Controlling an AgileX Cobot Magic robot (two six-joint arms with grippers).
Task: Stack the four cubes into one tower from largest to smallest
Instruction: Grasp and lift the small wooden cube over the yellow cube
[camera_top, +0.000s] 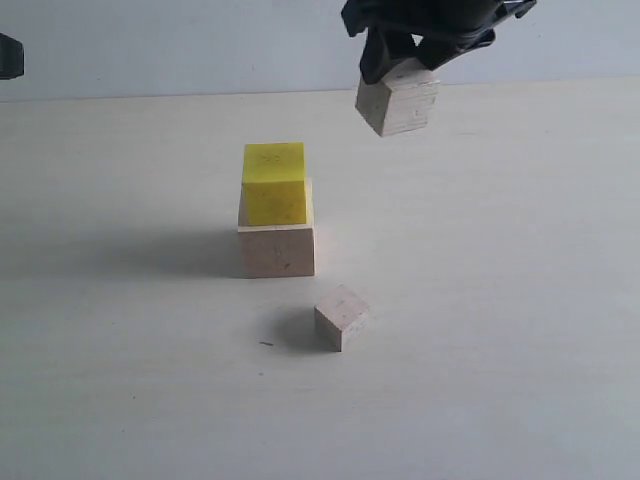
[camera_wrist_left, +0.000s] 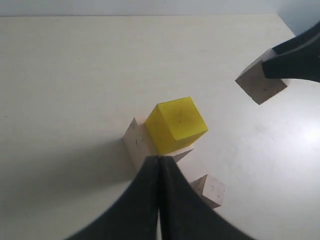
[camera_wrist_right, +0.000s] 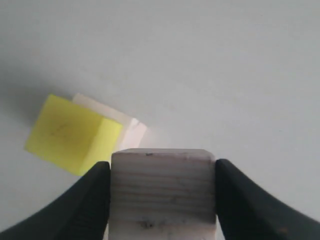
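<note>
Wooden held cube (camera_top: 398, 100), gripped aloft in my right gripper (camera_wrist_right: 162, 192); yellow cube (camera_top: 274, 183) off-centre on large cube (camera_top: 277, 250), below its jaws, aside; loose cube (camera_top: 342, 317) apart, open table (camera_top: 500, 350) around; left gripper (camera_wrist_left: 159, 200) jaws pressed together.

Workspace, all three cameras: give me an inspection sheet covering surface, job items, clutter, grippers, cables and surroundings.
Surface: pale table.
Job's things: yellow cube sits on the large pale wooden cube; loose small wooden cube lies on the table in front of them; held small wooden cube is in the air.
Clutter: one tiny dark speck near the loose cube.
Grippers: right gripper shut on the held small wooden cube, off to the side of the stack; left gripper shut, empty.
Cables: nothing seen.
Surroundings: plain pale wall.
</note>
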